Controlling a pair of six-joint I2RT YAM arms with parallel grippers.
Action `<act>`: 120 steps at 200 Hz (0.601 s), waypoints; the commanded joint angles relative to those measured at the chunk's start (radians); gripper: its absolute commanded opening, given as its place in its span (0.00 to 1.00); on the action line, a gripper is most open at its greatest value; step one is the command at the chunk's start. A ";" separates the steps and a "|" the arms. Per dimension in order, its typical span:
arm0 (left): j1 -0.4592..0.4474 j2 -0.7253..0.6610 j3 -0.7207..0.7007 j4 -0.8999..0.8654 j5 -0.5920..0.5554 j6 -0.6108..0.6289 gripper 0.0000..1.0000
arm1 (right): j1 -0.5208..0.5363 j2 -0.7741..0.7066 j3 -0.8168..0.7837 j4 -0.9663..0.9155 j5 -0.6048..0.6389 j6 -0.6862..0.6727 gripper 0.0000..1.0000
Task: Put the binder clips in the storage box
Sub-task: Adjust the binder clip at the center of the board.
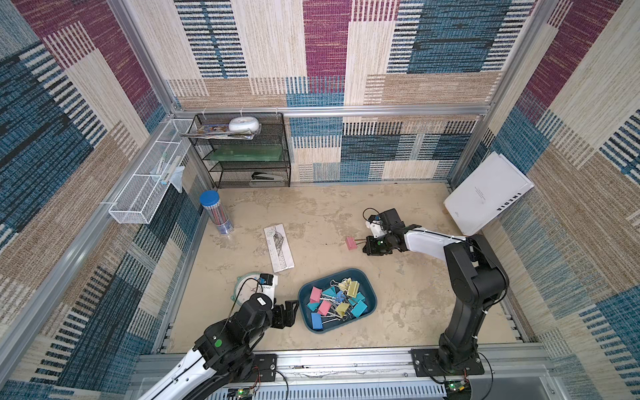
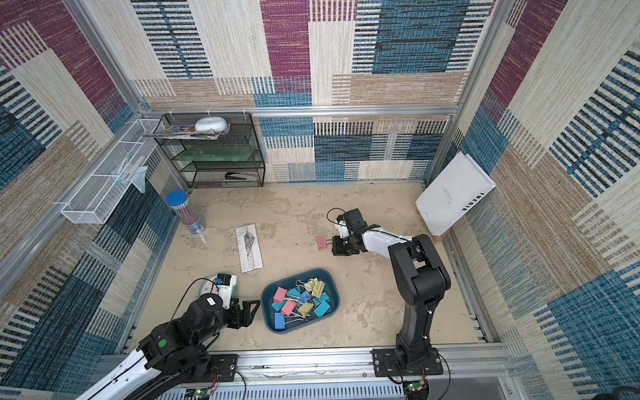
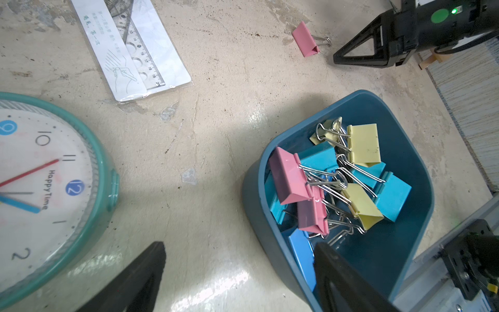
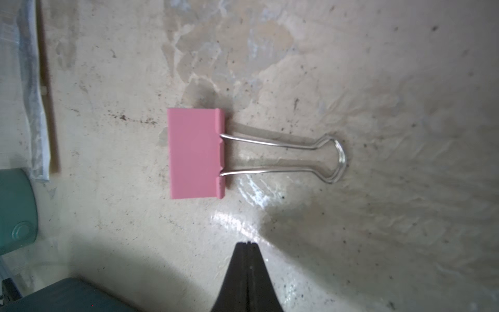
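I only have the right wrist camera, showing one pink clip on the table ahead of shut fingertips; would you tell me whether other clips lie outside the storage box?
Observer: No; in both top views the pink binder clip is the only one outside the storage box.
Operator: Where is the left arm?
Observer: The left gripper hangs open beside the box wall nearest that arm, apart from the clip.
Operator: How full is the box?
Observer: A tangled pile of clips, pink, yellow and blue, covers most of its floor.
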 commanded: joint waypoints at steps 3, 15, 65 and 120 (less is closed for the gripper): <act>0.001 -0.001 -0.002 0.003 -0.005 0.005 0.90 | 0.000 0.082 0.074 -0.025 0.064 -0.002 0.00; 0.000 -0.003 -0.002 0.001 -0.007 0.004 0.90 | -0.001 0.135 0.136 -0.046 0.089 -0.013 0.00; 0.000 -0.003 -0.002 0.001 -0.009 0.003 0.90 | -0.025 0.372 0.529 -0.200 0.148 -0.086 0.00; 0.000 -0.002 -0.002 0.006 -0.005 0.007 0.90 | -0.023 0.176 0.406 -0.084 0.002 -0.046 0.44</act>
